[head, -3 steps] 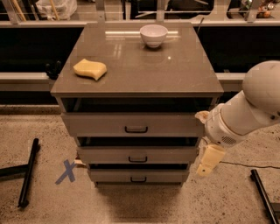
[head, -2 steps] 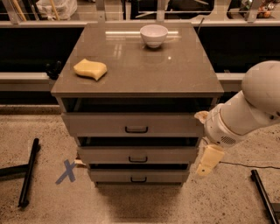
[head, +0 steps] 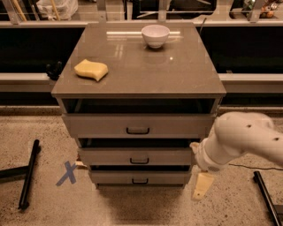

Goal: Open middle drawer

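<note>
Middle drawer (head: 139, 156); gripper (head: 201, 186) to R, speckled floor (head: 132, 209)

Speckled floor (head: 57, 205) bears a blue tape cross (head: 67, 173).

My arm (head: 241, 139) runs off the right edge, so I see only its last stretch. My tool (head: 202, 185) hangs low, just right of the bottom drawer (head: 137, 178); only a pale part of it shows below the wrist. The wrist overlaps the right end of the middle drawer (head: 132, 156). The gaps above the drawer fronts are too dark to see into. A bag (head: 55, 6) is cut off at the top edge, a black bar (head: 266, 196) at the bottom right.
</note>
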